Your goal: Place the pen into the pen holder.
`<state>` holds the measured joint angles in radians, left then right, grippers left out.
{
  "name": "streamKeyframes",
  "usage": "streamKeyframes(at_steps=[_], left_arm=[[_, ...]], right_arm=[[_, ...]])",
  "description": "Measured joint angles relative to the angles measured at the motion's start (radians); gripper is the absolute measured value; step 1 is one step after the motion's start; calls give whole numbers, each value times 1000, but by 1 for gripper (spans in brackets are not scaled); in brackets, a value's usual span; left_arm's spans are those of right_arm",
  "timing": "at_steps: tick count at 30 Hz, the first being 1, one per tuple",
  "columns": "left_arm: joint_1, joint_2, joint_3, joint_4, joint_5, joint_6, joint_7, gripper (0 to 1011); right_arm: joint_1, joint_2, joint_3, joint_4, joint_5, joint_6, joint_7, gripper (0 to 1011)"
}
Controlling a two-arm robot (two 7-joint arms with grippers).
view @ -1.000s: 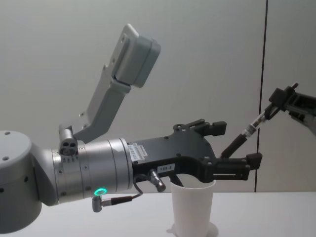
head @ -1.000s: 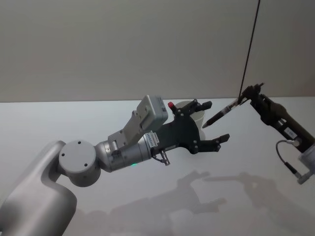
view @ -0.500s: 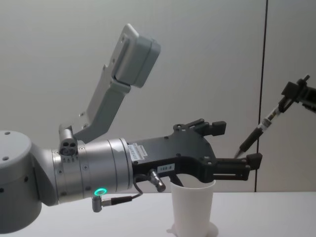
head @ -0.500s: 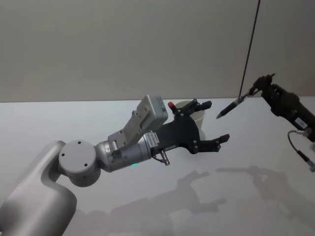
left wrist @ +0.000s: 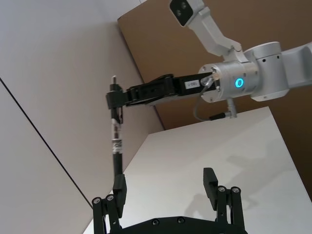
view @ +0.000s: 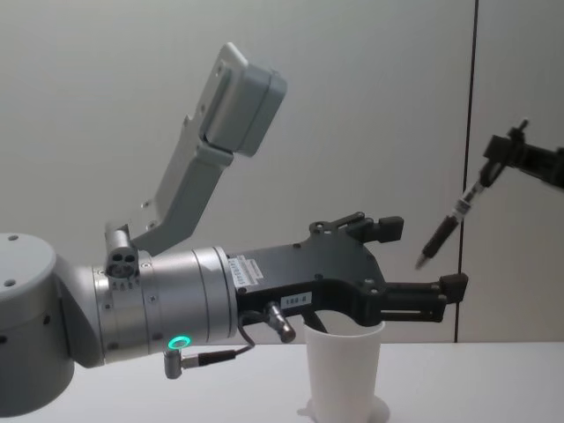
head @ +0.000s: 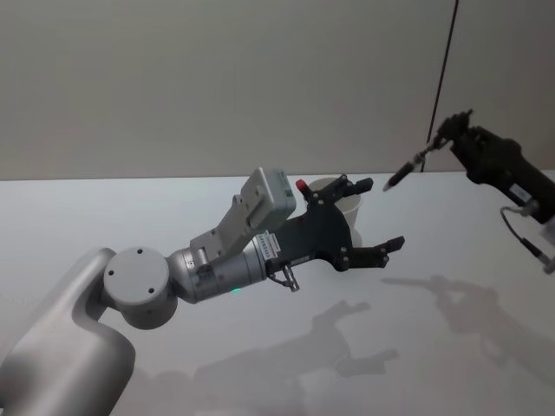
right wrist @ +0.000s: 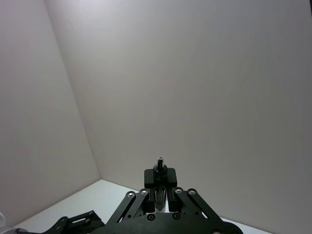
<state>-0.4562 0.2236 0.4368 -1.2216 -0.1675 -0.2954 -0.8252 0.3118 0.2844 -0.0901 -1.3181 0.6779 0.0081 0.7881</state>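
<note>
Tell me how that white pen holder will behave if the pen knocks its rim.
The pen holder is tall, narrow and thin-walled, so it is probably light and apt to tip or slide. Its small flared base gives only slight steadiness. Nothing braces it: the left gripper hangs open above the rim, and the right gripper holds the pen.

One pen (view: 451, 222) is hanging in the upper right of the chest view, and one white pen holder (view: 344, 368) is standing at the bottom centre of that frame. Two grippers are showing: the left gripper (view: 421, 263) is reaching across the middle of the chest frame with its jaws spread, and the right gripper (view: 492, 166) is pinching the pen's top end at the right edge. One white table (head: 434, 347) is lying under them all.
</note>
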Motion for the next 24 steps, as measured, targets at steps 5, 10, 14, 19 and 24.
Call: streamKeyframes(at_steps=[5,10,14,19,24], left_arm=[[0,0,0,0,0,0,0,1004],[0,0,0,0,0,0,0,1004],[0,0,0,0,0,0,0,1004],[0,0,0,0,0,0,0,1004],[0,0,0,0,0,0,0,1004]], right_arm=[[50,-12,-19,37,-53,-8,2,123],[93,-25,-35,75,-97,-14,7,123],[136,-38,-51,122,-136,-21,10,123],[178,-52,-66,176,-170,-25,17,123],[218,-64,-78,232,-191,-26,30,123]])
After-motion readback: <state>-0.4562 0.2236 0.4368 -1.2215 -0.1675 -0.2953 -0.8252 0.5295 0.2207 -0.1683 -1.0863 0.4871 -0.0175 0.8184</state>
